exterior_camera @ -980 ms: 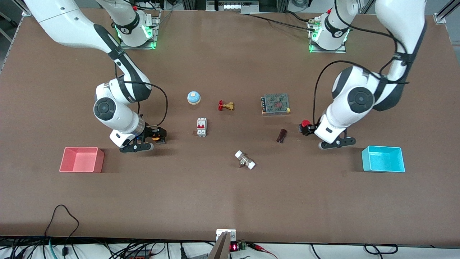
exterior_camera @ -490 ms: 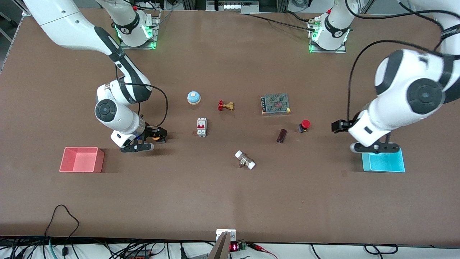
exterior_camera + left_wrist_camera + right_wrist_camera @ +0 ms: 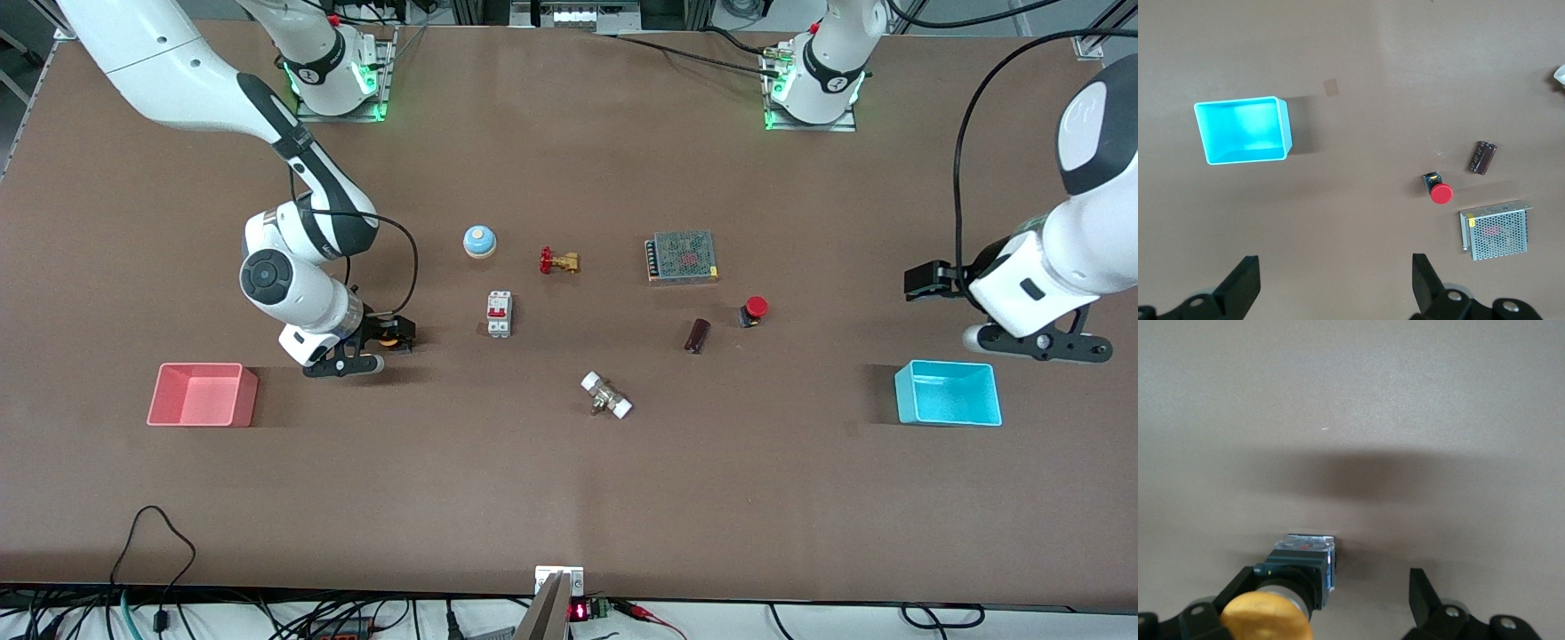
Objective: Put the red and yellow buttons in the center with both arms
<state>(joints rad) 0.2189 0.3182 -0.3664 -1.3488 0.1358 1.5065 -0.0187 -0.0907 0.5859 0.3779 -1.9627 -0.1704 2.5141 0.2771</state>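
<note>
The red button [image 3: 754, 309] rests on the brown tabletop [image 3: 569, 498] beside a dark cylinder, free of any gripper; it also shows in the left wrist view [image 3: 1439, 192]. My left gripper [image 3: 925, 281] is open and empty, raised over bare table near the cyan bin; its fingers [image 3: 1245, 287] stand wide apart around nothing. My right gripper [image 3: 389, 335] is low at the table near the pink bin. It is open, with the yellow button [image 3: 385, 338] between its fingers. In the right wrist view the yellow button [image 3: 1265, 617] lies against one finger [image 3: 1238, 583], and the other finger stands well apart from it.
Mid-table are a blue bell [image 3: 479, 241], a brass valve [image 3: 558, 260], a white breaker [image 3: 499, 314], a mesh power supply [image 3: 682, 257], a dark cylinder [image 3: 696, 335] and a white-capped fitting [image 3: 606, 396]. A pink bin [image 3: 203, 394] and a cyan bin [image 3: 948, 393] stand at the table's ends.
My left gripper let go of the red button, rose and drew back toward the left arm's end of the table. The red button stays on the table. My right arm barely moved.
</note>
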